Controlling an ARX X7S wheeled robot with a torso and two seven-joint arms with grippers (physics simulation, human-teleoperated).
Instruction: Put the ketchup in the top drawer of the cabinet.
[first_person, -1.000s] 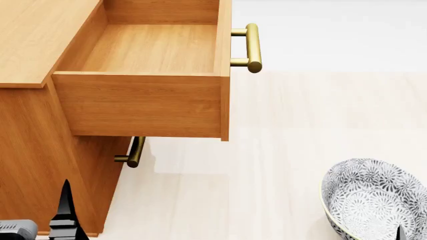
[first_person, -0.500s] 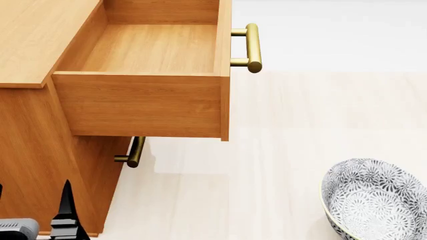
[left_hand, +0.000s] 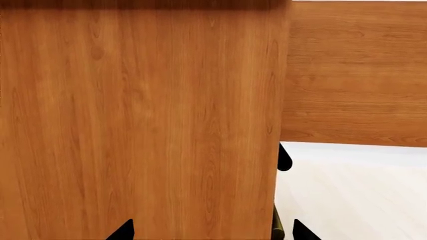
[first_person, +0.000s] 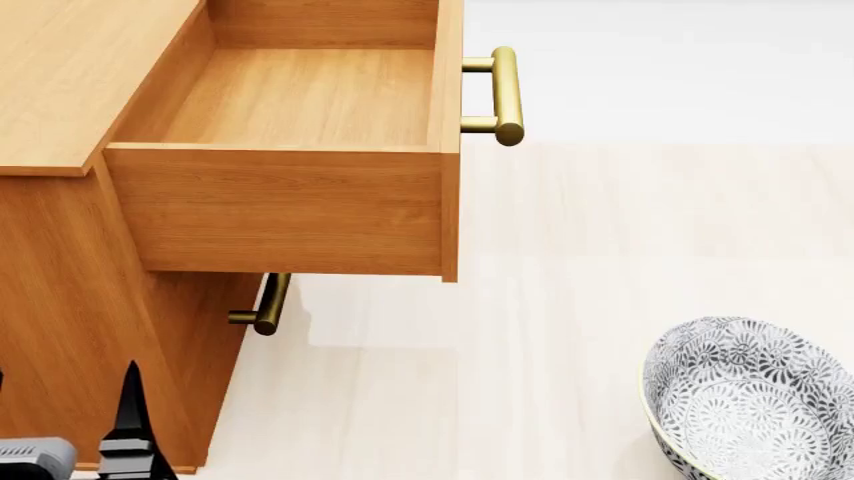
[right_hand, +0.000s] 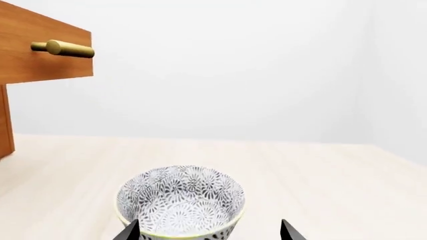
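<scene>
Orange-brown wooden cabinet and pulled-out wooden top drawer, matt, smooth, fine-grained. Polished brass bar handle, softly gleaming metal. Just ahead of black right claw, grey floral-patterned ceramic bowl, glossy, on pale matt wood-look floor.

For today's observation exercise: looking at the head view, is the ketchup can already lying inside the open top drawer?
No: the top drawer stands pulled out, and its wooden bottom shows bare, with no can in it.

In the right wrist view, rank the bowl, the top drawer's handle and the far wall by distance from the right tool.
1. Bowl: just ahead of the right tool, on the floor.
2. Top drawer handle: farther back, off to one side.
3. Far wall: behind everything.
</scene>
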